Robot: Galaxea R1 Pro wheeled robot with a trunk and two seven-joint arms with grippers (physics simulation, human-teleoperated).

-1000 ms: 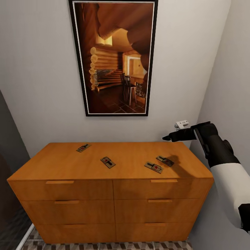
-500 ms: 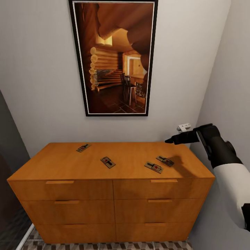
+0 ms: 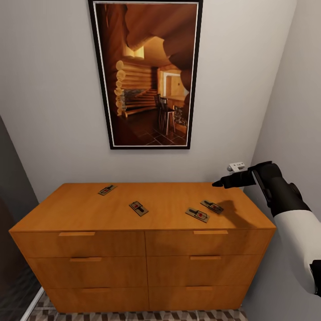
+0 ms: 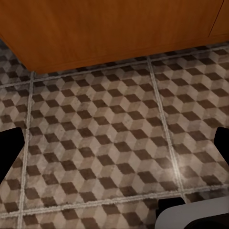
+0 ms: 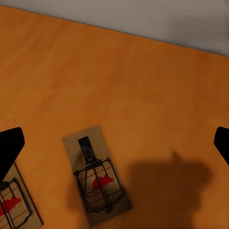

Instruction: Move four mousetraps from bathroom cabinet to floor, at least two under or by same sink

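Several mousetraps lie flat on the top of the orange-brown cabinet [image 3: 80, 207]: one at the back left [image 3: 107, 190], one near the middle [image 3: 138, 208], and two close together at the right [image 3: 197, 215] [image 3: 212, 206]. My right gripper [image 3: 221, 182] hovers above the cabinet's right rear part, over the right pair, open and holding nothing. Below its spread fingers [image 5: 9, 148], the right wrist view has one mousetrap [image 5: 98, 183] in full and part of another [image 5: 14, 205]. My left gripper [image 4: 114, 148] hangs open over the bathroom floor [image 4: 109, 138] beside the cabinet's base [image 4: 95, 33].
A large framed picture [image 3: 146, 73] hangs on the wall behind the cabinet. A small white piece by my right gripper is part of my right arm. A side wall runs close along the cabinet's right end. Patterned tiles [image 3: 133, 315] show in front of the drawers.
My right gripper has drifted slightly to the right and a little lower over the cabinet's right end. The mousetraps have not moved.
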